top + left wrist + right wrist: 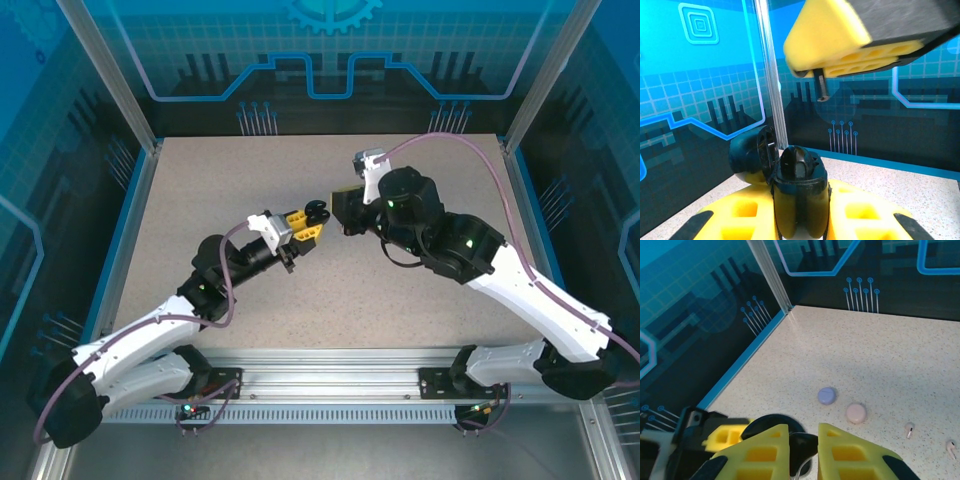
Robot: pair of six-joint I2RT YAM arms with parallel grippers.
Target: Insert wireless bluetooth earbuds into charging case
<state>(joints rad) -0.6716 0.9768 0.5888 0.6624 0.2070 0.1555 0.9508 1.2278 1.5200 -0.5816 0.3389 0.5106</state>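
Black earbud (821,87) — slim dark stem — pinched in right hand (803,432); left hand (308,228) clamps round glossy case (800,175).

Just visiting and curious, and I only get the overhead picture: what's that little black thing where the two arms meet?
Observer: A black case, lid open, clamped in the left jaws.
Visitor: And the other arm?
Observer: The right jaws pinch what looks like a black earbud, its stem near the open case but not touching it.
Visitor: Is anything lying loose?
Observer: In the right wrist view, a lavender case and a pink case sit side by side on the table, with two pink earbuds off to one side.
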